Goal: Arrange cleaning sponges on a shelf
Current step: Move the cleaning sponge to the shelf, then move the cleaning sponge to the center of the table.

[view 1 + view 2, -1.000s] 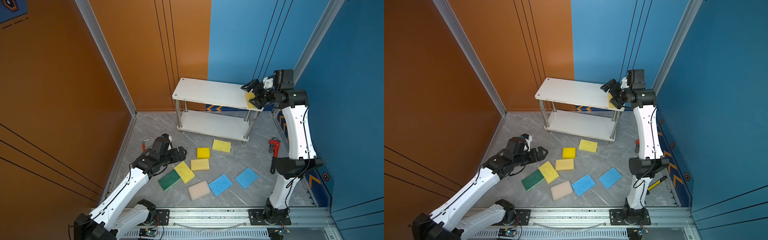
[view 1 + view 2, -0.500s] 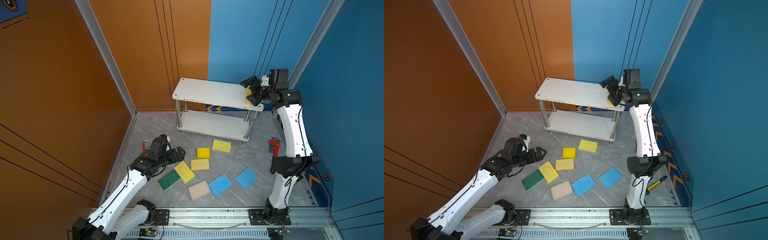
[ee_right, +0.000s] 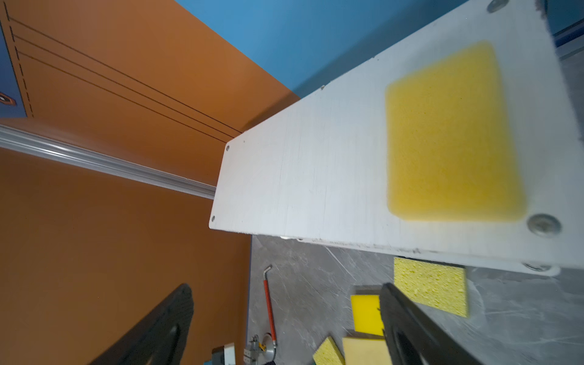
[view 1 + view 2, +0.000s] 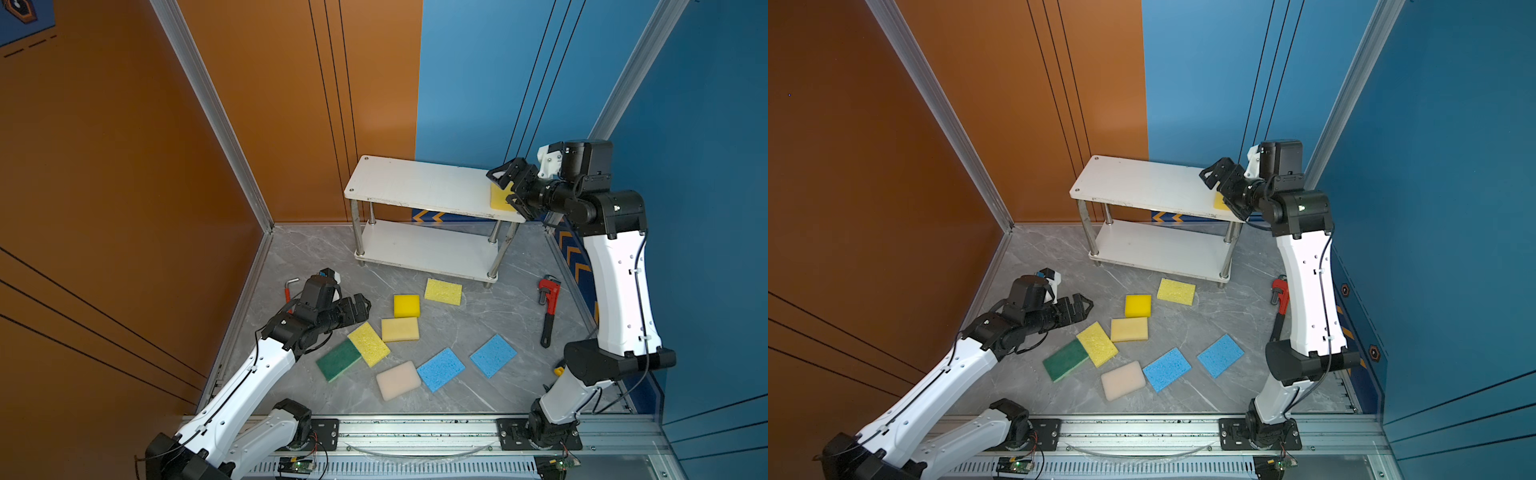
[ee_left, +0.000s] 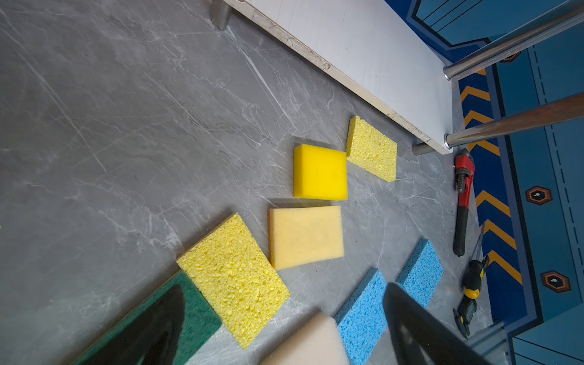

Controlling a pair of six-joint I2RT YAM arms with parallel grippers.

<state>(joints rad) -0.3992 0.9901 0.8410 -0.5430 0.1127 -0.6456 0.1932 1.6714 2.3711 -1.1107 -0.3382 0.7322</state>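
Note:
The shelf [image 4: 415, 187] stands at the back, a white two-board rack on chrome posts. One thick yellow sponge [image 3: 448, 136] lies flat on the right end of its top board [image 4: 498, 198]. My right gripper [image 4: 500, 189] hovers open just above that sponge, holding nothing [image 3: 286, 286]. On the floor lie several more cleaning sponges: bright yellow [image 4: 406, 305], pale yellow [image 4: 400, 329], two porous yellow [image 4: 443, 291] [image 4: 369, 344], green [image 4: 338, 360], beige [image 4: 398, 380] and two blue [image 4: 441, 369] [image 4: 493, 355]. My left gripper [image 4: 363, 309] is open and empty, low beside the porous yellow sponge [image 5: 234, 275].
A red pipe wrench [image 4: 548, 303] lies on the floor right of the shelf. A red-handled hex key [image 4: 289, 289] lies by the orange wall behind my left arm. A yellow-and-black tool [image 5: 472, 281] sits near the blue wall. The lower shelf board [image 4: 424, 249] is bare.
My right arm rose and reached further over the shelf's right end, then drew back, jaws open throughout. The yellow sponge stayed on the top board. My left gripper barely moved.

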